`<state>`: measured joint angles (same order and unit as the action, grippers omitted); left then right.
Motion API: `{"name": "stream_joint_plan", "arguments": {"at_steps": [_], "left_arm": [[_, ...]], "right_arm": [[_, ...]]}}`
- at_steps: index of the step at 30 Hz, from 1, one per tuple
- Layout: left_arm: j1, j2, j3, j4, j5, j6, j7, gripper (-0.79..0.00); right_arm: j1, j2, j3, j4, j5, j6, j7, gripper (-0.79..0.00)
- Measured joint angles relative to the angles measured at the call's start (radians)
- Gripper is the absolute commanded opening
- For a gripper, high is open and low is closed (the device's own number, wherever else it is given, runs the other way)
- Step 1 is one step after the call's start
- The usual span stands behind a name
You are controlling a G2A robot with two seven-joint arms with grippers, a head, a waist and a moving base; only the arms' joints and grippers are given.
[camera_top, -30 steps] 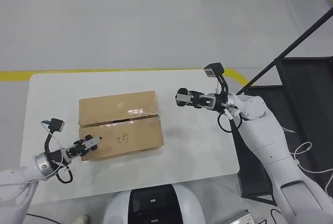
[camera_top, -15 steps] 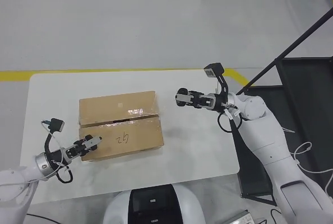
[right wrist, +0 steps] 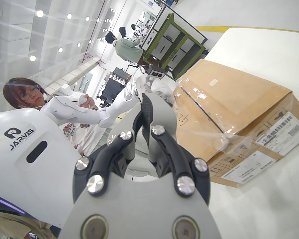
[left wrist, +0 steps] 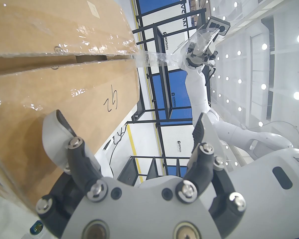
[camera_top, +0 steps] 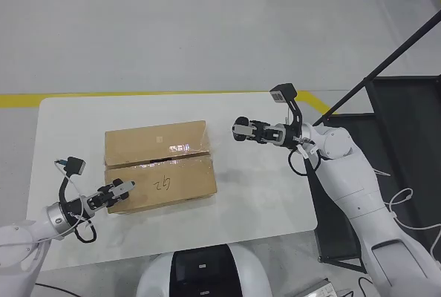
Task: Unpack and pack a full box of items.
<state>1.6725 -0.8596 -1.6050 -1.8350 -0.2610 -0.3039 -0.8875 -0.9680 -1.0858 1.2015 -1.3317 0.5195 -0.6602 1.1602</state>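
Rectangular cardboard box point(camera_top: 159, 166), crinkled clear tape point(right wrist: 225, 136), smooth white table point(camera_top: 257, 200)

matt cardboard box point(camera_top: 159, 167), glossy tape point(right wrist: 223, 135)

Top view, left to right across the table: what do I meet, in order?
left gripper at the box's near corner → cardboard box → right gripper, shut on clear tape → black rack beside the table
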Motion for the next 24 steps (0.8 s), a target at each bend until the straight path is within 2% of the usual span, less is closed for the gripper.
{"name": "stream_joint_plan", "arguments": {"at_steps": [6,13,19,24], "left_arm": [[-0.010,-0.007,0.018,-0.013,-0.031,0.008,0.040,0.000],[-0.035,-0.011,-0.020,0.000,-0.123,-0.034,0.067,0.000],[-0.066,-0.021,-0.031,0.048,-0.142,-0.057,0.179,0.000],[-0.075,-0.032,-0.029,0.079,-0.079,-0.073,0.323,0.000]], "right_arm": [[0.000,0.000,0.000,0.000,0.000,0.000,0.000,-0.785],[0.000,0.000,0.000,0.000,0.000,0.000,0.000,-0.785],[0.000,0.000,0.000,0.000,0.000,0.000,0.000,-0.785],[0.000,0.000,0.000,0.000,0.000,0.000,0.000,-0.785]]}}
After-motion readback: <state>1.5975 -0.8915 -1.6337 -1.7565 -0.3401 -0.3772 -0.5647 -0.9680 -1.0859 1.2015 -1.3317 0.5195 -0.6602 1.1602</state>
